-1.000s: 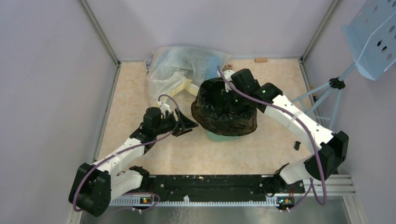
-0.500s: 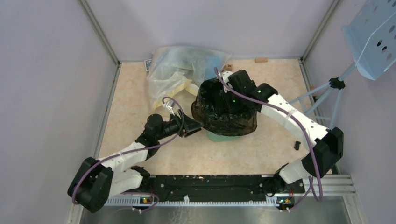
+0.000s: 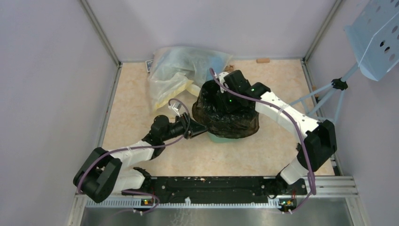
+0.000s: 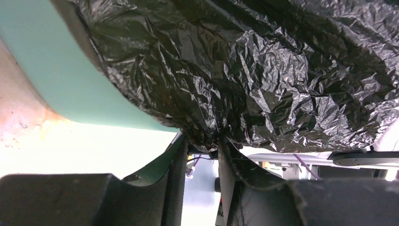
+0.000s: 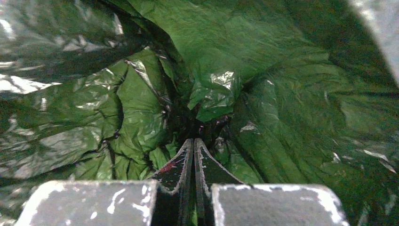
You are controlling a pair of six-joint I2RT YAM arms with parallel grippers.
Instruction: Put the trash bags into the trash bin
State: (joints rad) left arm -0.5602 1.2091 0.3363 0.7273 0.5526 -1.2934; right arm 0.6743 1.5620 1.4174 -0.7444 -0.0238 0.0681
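Note:
The black trash bag (image 3: 229, 117) is draped over the mint-green trash bin (image 3: 220, 138), covering its mouth and most of its sides. In the left wrist view the bag (image 4: 263, 70) hangs over the bin's side (image 4: 61, 80). My left gripper (image 3: 199, 129) is at the bag's lower left hem. Its jaws stand narrowly apart, with the hem between the tips (image 4: 201, 141). My right gripper (image 3: 225, 100) reaches down into the bag from above. Its jaws are pressed together (image 5: 194, 140), tips in the bag's folds (image 5: 141, 103), which look green from inside.
A large translucent bag (image 3: 181, 73) with blue contents lies behind the bin to the left. A pale blue perforated tray (image 3: 376, 37) stands on a tripod (image 3: 336, 101) at the right. A small black item (image 3: 299, 146) lies near the right arm. Walls enclose the table.
My left gripper has moved right until its tips are at the bag's hem. My right gripper has shifted slightly left over the bag's mouth.

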